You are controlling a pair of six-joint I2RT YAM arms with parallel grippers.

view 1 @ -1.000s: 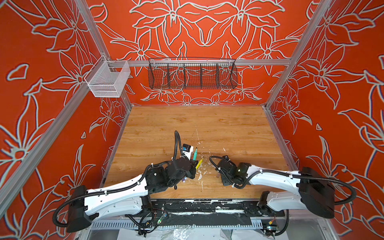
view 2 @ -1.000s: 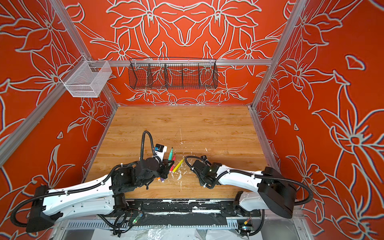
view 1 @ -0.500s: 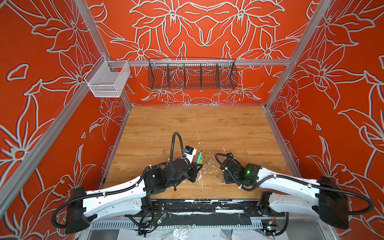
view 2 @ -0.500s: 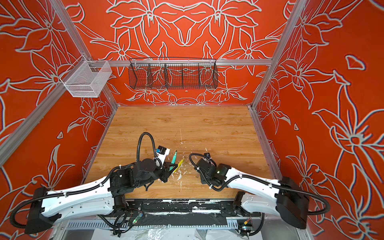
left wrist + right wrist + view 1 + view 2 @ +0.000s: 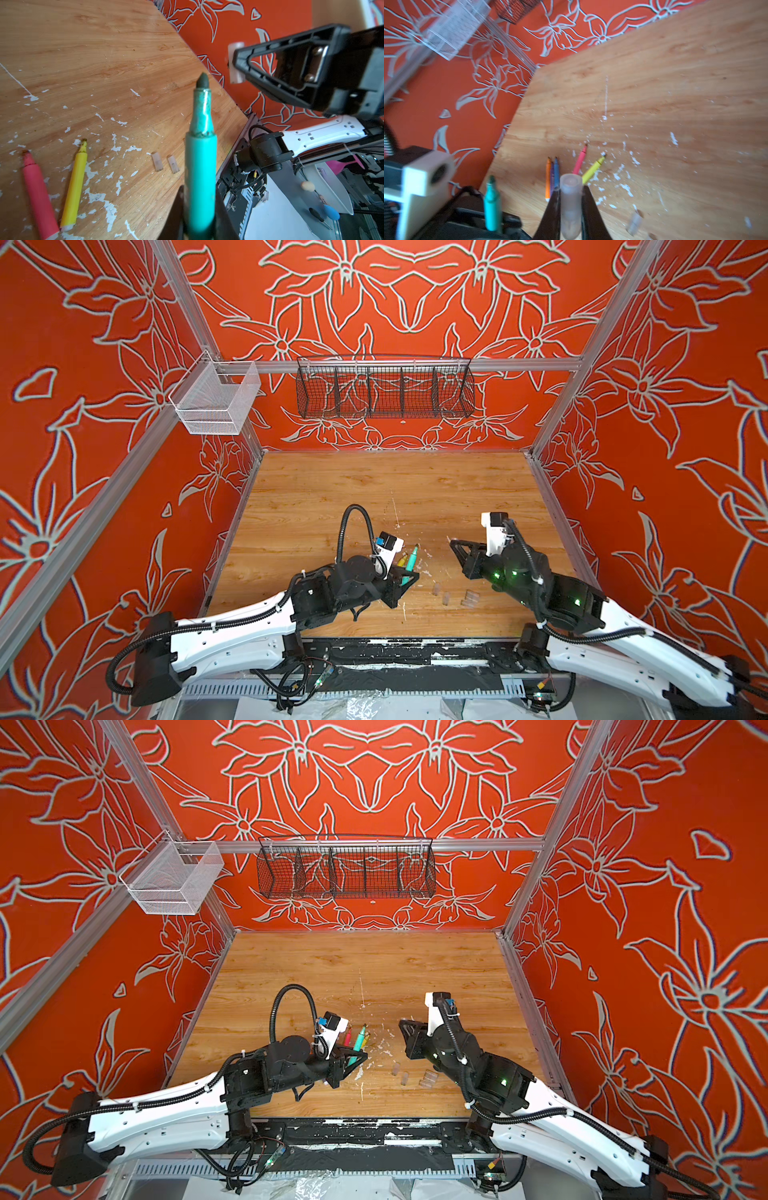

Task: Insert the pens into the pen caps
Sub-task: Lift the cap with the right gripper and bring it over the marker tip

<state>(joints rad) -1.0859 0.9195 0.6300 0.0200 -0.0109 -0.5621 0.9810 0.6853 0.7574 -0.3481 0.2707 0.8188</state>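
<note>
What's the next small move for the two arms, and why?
Probably bring the right claw across so its clear cap lines up with the tip of the green pen. The left claw grips that pen with the tip bare, and a gap separates cap and tip.

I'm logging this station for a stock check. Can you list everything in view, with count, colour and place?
green pen: one, teal-green, uncapped, gripped in the left claw
pink-red pen: one, lying on the table
yellow pen: one, lying beside the pink-red pen
orange pen: one, lying on the table
purple pen: one, next to the orange pen
blue pen: one, next to the purple pen
held cap: one, clear, in the right claw
loose caps: four visible, clear, on the table between the arms
table: one, wood, white-flecked
wire basket: one, black, back wall
mesh basket: one, white, left rail
left claw: shut on the green pen
right claw: shut on the held cap
</note>
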